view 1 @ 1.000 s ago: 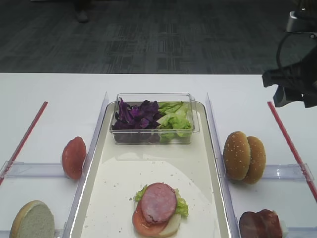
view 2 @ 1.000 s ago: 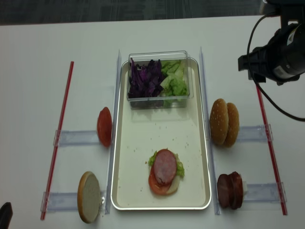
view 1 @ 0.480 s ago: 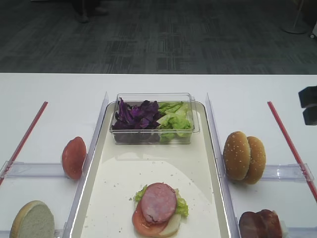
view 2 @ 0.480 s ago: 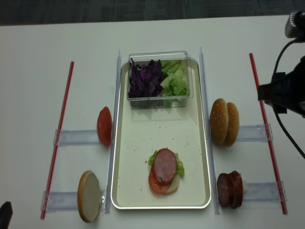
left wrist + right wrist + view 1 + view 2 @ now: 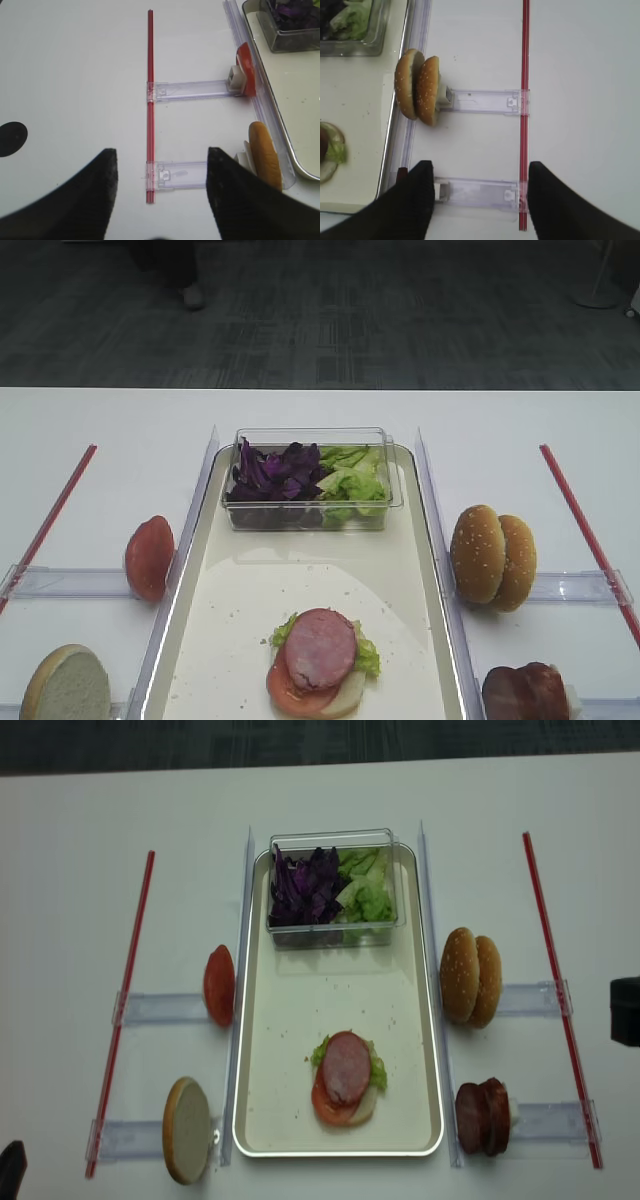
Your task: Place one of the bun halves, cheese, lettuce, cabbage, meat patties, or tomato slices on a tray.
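A pale cut-faced bun half (image 5: pixel 187 1131) and a tomato slice (image 5: pixel 219 985) are stood on edge left of the tray (image 5: pixel 300 1020). On the tray, a clear tub (image 5: pixel 333 888) holds cabbage (image 5: pixel 305 885) and lettuce (image 5: pixel 366 890); nearer, a meat patty (image 5: pixel 346 1068) is stacked on tomato, lettuce and bun. Right of the tray, sesame bun halves (image 5: pixel 472 976) and meat patties (image 5: pixel 482 1118) are stood upright on the surface (image 5: pixel 80 920). Left gripper (image 5: pixel 161 165) jaws are spread, empty; right gripper (image 5: pixel 480 172) jaws likewise spread, empty.
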